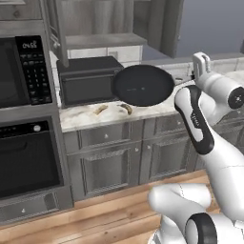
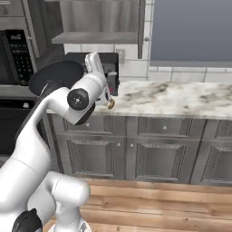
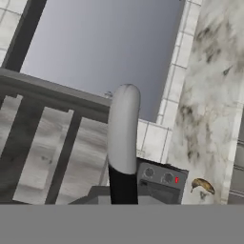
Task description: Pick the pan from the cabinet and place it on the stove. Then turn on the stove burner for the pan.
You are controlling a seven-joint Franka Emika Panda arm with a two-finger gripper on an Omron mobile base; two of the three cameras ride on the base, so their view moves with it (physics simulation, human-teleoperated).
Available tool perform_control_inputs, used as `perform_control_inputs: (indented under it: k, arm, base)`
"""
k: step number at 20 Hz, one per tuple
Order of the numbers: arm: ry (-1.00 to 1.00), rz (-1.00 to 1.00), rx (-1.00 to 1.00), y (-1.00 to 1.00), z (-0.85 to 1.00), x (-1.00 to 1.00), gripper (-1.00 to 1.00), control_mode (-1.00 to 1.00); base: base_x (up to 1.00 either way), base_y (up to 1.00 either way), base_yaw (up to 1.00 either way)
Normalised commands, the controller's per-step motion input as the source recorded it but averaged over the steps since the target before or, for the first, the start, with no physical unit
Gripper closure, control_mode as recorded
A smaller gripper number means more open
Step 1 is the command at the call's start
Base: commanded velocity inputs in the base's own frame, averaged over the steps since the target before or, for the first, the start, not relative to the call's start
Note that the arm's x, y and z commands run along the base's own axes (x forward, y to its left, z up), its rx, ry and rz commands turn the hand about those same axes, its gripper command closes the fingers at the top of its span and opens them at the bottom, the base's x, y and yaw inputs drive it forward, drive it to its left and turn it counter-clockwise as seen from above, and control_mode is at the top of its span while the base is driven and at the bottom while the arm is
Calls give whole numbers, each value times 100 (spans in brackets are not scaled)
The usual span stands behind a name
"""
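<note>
The round black pan (image 1: 143, 85) hangs in the air over the marble counter, tipped so its flat face turns toward the left base camera. Its thin handle runs right into my gripper (image 1: 194, 75), which is shut on it. In the right base view the pan (image 2: 56, 74) shows as a dark disc behind my white wrist. The silver-grey handle (image 3: 123, 128) rises up the middle of the hand view. The grey wood-grain cabinet (image 1: 95, 21) stands open above the counter, with its shelf (image 2: 95, 38) bare. The stove and the stove burner are out of view.
A black countertop oven (image 1: 88, 78) stands on the counter (image 2: 181, 97) just behind the pan. Two bananas (image 1: 126, 108) lie in front of it. A built-in microwave (image 1: 24, 71) and oven (image 1: 28, 162) fill the wall to the left. The open cabinet door (image 2: 141, 27) juts out overhead.
</note>
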Motion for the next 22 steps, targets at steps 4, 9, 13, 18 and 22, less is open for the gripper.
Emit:
perform_control_inputs:
  k: [4,9,13,18,22]
  arm:
    - [0,0,0,0,0,0,100,100]
    - [0,0,0,0,0,0,100,100]
    - [0,0,0,0,0,0,100,100]
    - [0,0,0,0,0,0,100,100]
    - [0,0,0,0,0,0,100,100]
  base:
    - [-53,-14,-28]
    - [-47,-20,-34]
    - [-41,-21,-38]
    - [-37,-19,-39]
    - [-35,-18,-40]
